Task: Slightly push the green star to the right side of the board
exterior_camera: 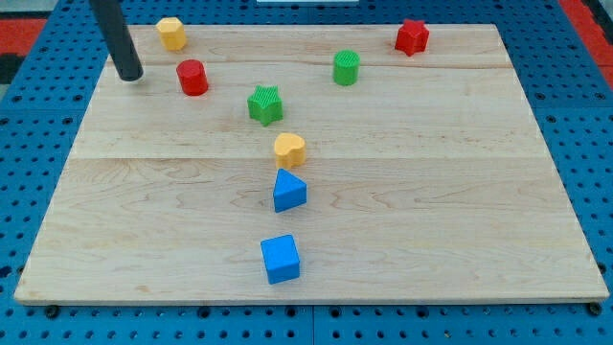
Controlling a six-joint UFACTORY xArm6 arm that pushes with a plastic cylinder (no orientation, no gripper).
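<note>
The green star (265,104) lies on the wooden board (431,192), left of centre in the upper half. My tip (129,75) rests on the board near its top left corner, well to the left of the star. A red cylinder (192,78) stands between my tip and the star. A green cylinder (346,68) sits up and to the right of the star. A yellow heart-like block (289,149) lies just below and right of the star.
A yellow hexagon block (171,34) sits at the top left edge. A red star (412,37) sits at the top right. A blue triangle (289,192) and a blue cube (281,259) lie below the yellow heart-like block. Blue pegboard surrounds the board.
</note>
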